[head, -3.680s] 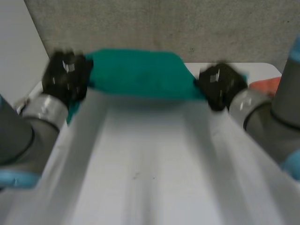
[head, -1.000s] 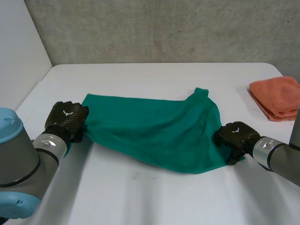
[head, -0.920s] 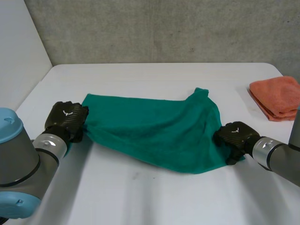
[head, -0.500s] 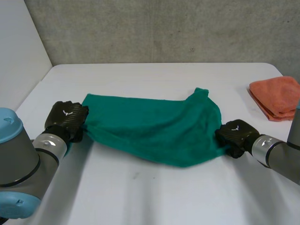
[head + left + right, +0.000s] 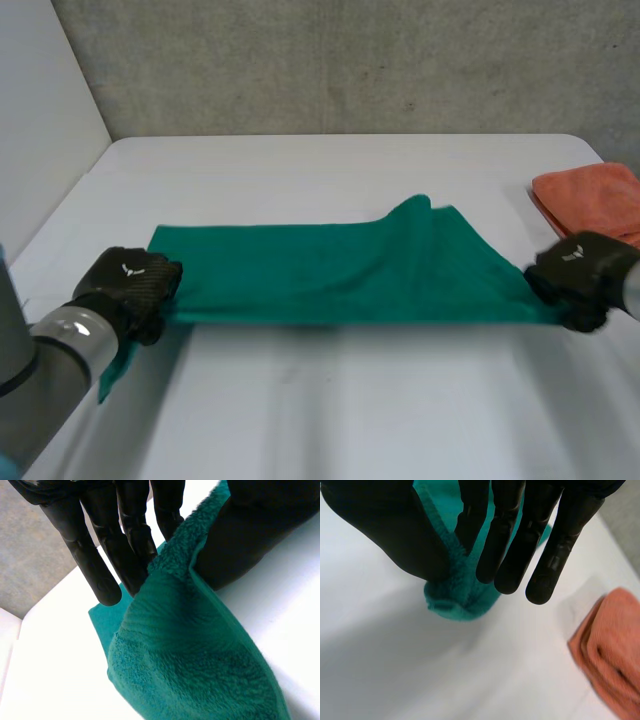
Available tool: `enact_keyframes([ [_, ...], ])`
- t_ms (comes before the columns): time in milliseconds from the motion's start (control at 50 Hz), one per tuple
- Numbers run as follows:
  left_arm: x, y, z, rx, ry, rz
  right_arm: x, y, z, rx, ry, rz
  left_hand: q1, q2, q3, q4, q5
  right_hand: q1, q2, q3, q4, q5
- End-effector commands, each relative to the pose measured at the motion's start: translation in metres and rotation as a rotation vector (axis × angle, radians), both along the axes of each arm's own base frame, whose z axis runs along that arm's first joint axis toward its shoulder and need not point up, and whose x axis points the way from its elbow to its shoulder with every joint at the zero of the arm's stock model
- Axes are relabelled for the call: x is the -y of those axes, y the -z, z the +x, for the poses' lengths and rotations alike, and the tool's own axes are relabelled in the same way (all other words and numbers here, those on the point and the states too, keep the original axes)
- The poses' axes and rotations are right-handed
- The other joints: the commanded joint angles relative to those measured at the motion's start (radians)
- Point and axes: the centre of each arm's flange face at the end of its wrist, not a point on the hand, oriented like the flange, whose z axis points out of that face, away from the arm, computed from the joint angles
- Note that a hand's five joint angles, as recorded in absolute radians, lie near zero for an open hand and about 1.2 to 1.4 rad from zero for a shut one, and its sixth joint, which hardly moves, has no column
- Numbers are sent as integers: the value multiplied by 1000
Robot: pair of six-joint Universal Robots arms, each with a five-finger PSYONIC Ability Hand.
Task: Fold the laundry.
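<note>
Now the green towel [image 5: 340,275] lies drawn out in a long band across the middle of the white table [image 5: 330,410], held at each end by a hand. The left hand [image 5: 128,290] has the towel's left end; its wrist view shows straight fingers [image 5: 102,550] on one side of the cloth's edge and the thumb [image 5: 250,535] on the other, pinching the thick terry between them, with the rest of the towel bunched below the palm. A loose corner hangs down beside that hand towards the table's near side. The right hand [image 5: 580,278] has the opposite end; in its wrist view the thumb [image 5: 385,530] and one finger nip a small rolled corner of the towel, while the other fingers [image 5: 555,540] hang straight beside it. The towel's near edge runs almost straight from hand to hand, and a soft ridge rises along its far edge, right of the middle. A folded orange cloth [image 5: 590,200] sits on the table's far right, just beyond the right hand and apart from the towel.
</note>
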Motion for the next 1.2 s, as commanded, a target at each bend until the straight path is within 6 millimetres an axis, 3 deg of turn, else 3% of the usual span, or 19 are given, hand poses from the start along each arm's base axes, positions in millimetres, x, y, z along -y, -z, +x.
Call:
enact_keyframes([
  [20,-24,-7,2,68,56,20,-27,-8,-7,-127,-47,43,273,203,209,199,251,420,222,218,209,231],
  [140,-19,18,-2,108,74,82,-21,13,-2,-83,-39,61,273,203,209,199,251,420,222,218,209,231],
  [220,1,42,-10,125,71,114,-3,38,9,-77,-42,63,273,203,209,199,251,420,222,218,209,231],
  [280,23,51,-17,123,65,102,8,41,16,-74,-32,40,273,203,209,199,251,420,222,218,209,231],
  [340,50,44,-26,106,59,45,25,34,28,-57,-14,-15,273,203,209,199,251,420,222,218,209,231],
  [380,65,32,-32,93,59,-12,42,20,41,-15,-3,-95,273,203,209,199,251,420,222,218,209,231],
  [440,95,-7,-43,73,67,-176,62,-5,54,57,10,-217,273,203,209,199,251,420,222,218,209,231],
  [460,102,-20,-45,69,71,-223,75,-27,61,117,22,-312,273,203,209,199,251,420,222,218,209,231],
  [480,114,-47,-50,56,69,-334,82,-40,64,152,29,-364,273,203,209,199,251,420,222,218,209,231],
  [520,126,-78,-55,32,64,-459,93,-68,69,227,44,-469,273,203,209,199,251,420,222,218,209,231],
  [540,131,-93,-56,17,57,-523,103,-98,72,313,60,-580,273,203,209,199,251,420,222,218,209,231],
  [560,139,-123,-58,-19,41,-652,106,-113,73,362,70,-634,273,203,209,199,251,420,222,218,209,231],
  [600,144,-151,-58,-62,27,-772,111,-153,74,508,86,-789,273,203,209,199,251,420,222,218,209,231],
  [680,140,-197,-60,-138,4,-970,113,-191,71,676,88,-961,273,203,209,199,251,420,222,218,209,231],
  [760,125,-215,-51,-179,-3,-1008,101,-199,67,686,78,-987,273,203,209,199,251,420,222,218,209,231],
  [820,119,-197,-46,-201,8,-931,98,-184,67,669,81,-930,273,203,209,199,251,420,222,218,209,231],
  [860,119,-181,-41,-195,9,-873,97,-160,68,646,85,-852,273,203,209,199,251,420,222,218,209,231],
  [1020,103,-71,-23,-93,39,-520,69,-69,70,522,39,-530,265,195,200,190,243,420,222,218,209,231],
  [1200,89,23,-8,-8,24,-230,28,22,63,380,31,-229,118,48,54,44,96,420,222,218,209,231],
])
